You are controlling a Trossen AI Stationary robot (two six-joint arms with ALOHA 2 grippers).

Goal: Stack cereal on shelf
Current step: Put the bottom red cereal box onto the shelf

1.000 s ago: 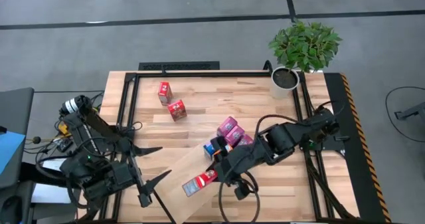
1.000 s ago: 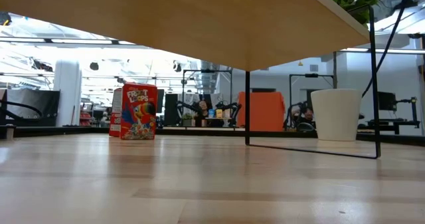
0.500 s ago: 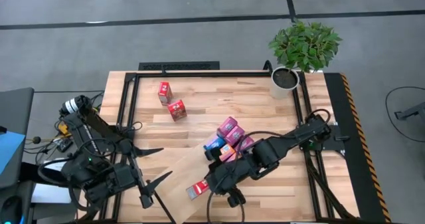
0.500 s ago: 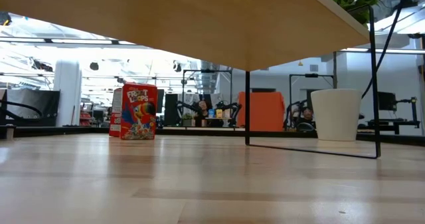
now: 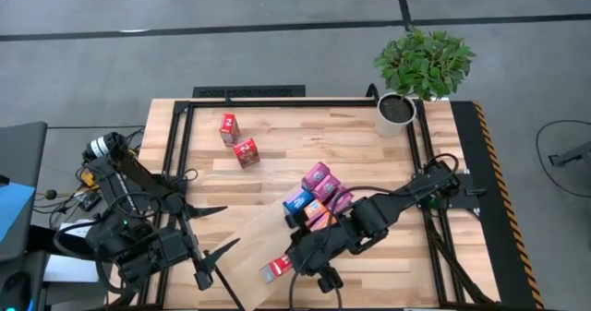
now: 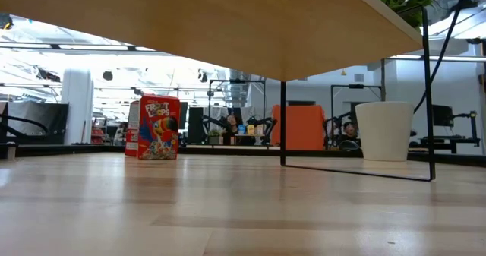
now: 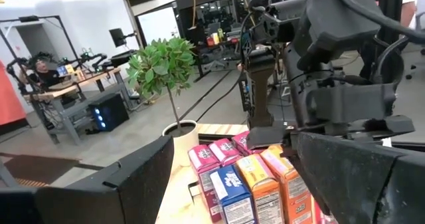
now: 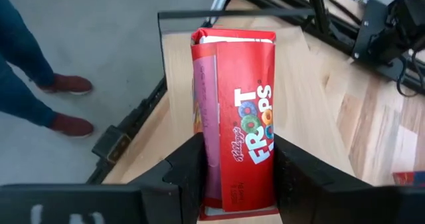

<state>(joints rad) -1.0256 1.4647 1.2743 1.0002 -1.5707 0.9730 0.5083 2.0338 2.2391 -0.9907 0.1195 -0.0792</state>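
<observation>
A: Big stuff first. We've got the desk (image 5: 369,136) filling the centre of the high view, planked wood w/ black frame. The shelf (image 5: 251,242) lies slanted across its lower middle; in the low view it's the pale board (image 6: 250,28) spanning the top of the frame.

B: Agreed. Potted plant (image 5: 420,71) at upper right of the high view, on the desk's far corner. Left arm waits at lower left, its pincer (image 5: 211,242) spread wide, pinching nothing.

A: Right arm reaches from right of centre toward lower middle. We see the right pincer (image 5: 288,263) closed on a red cereal box (image 5: 275,269) at the shelf's lower end. Right wrist view confirms: fingers (image 8: 182,174) press both sides of the red Froot Loops box (image 8: 239,144), over the shelf board.

B: Rest of the cereal: a cluster of pink, blue and orange boxes (image 5: 316,196) sits mid-frame at the shelf's upper end, just beside the right arm. Two more red boxes (image 5: 237,140) stand on the desk, upper left of centre, well apart from the cluster.

A: Low view shows one red box (image 6: 158,127) upright at left of centre, white pot (image 6: 385,131) at right.

B: Also a person's legs and red shoes (image 8: 70,104) at the left edge of the right wrist view, on the floor.
</observation>
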